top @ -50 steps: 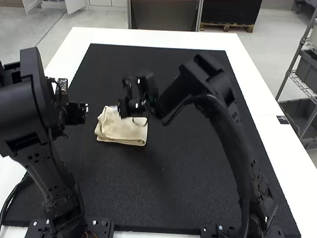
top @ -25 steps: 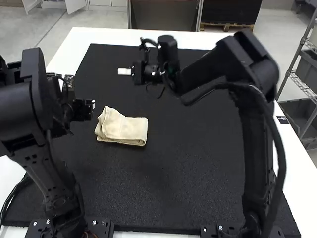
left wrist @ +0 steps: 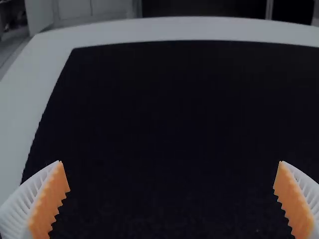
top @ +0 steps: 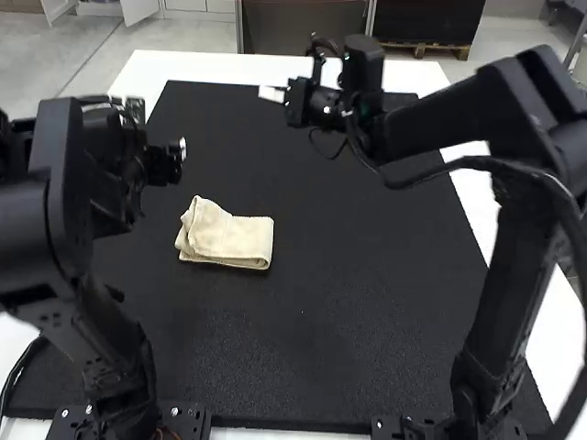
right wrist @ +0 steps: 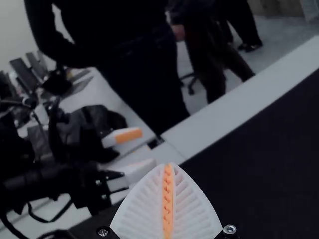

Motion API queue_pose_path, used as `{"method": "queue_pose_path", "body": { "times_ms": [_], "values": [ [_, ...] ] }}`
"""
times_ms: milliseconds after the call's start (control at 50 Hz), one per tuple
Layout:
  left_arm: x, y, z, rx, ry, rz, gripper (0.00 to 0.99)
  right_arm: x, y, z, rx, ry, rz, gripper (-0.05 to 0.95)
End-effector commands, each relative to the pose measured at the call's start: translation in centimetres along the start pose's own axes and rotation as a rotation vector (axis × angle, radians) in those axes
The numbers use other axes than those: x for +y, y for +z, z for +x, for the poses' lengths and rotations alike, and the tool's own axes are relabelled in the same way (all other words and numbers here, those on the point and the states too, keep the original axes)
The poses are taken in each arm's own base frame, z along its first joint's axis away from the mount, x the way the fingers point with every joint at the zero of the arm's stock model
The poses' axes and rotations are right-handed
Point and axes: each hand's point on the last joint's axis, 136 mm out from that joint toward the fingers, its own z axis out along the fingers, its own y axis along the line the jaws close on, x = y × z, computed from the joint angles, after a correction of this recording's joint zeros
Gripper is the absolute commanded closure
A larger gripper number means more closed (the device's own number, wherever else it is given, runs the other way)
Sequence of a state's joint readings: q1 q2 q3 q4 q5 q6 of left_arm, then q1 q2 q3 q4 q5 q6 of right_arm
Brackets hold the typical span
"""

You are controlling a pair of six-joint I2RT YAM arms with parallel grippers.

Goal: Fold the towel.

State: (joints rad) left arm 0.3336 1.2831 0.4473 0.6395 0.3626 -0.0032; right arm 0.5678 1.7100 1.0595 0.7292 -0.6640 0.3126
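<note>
The cream towel (top: 229,236) lies on the black mat, left of centre in the high view, folded into a small rectangle with a raised, uneven flap at its left end. Beyond the towel and to its left is my left gripper (top: 181,150); in the left wrist view the left gripper (left wrist: 170,163) is wide open over bare mat. My right gripper (top: 272,93) hangs over the mat's far part, apart from the towel. Seen in the right wrist view, the right gripper (right wrist: 168,166) has its two fingers pressed together, holding nothing.
A black mat (top: 303,339) covers most of the white table (top: 211,66). In the right wrist view the left arm's gripper (right wrist: 130,152) stands beyond the right one's fingers, its fingers apart.
The right arm has lifted away from over the towel, toward the far side and then rightward. My left gripper has moved slightly forward and right. The towel has stayed in place.
</note>
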Motion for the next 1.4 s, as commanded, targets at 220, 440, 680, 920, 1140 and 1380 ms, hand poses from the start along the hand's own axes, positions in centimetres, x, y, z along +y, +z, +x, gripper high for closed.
{"method": "queue_pose_path", "body": {
  "times_ms": [220,440,680,920,1140,1380],
  "values": [
    [-1.2,-2.5,-8.0,-0.188,0.026,0.000,0.030,-1.8,-7.4,-6.0,-0.152,-0.131,0.162,0.92],
    [-3.7,-4.3,-10.6,-0.253,0.042,0.030,0.030,-1.8,-12.9,-8.9,-0.234,-0.222,0.265,0.92],
    [-5.4,-7.1,-13.1,-0.325,0.037,0.042,0.030,-0.7,-17.9,-10.0,-0.287,-0.273,0.336,0.92],
    [-6.0,-8.9,-13.9,-0.367,0.043,0.040,0.030,-0.1,-20.4,-8.8,-0.280,-0.272,0.363,0.92],
    [-6.5,-10.8,-14.0,-0.413,0.041,0.031,0.030,0.6,-22.1,-7.5,-0.289,-0.275,0.389,0.78],
    [-6.7,-11.5,-12.6,-0.422,0.040,0.023,0.031,0.6,-23.1,-4.8,-0.287,-0.264,0.416,0.44]
  ]
}}
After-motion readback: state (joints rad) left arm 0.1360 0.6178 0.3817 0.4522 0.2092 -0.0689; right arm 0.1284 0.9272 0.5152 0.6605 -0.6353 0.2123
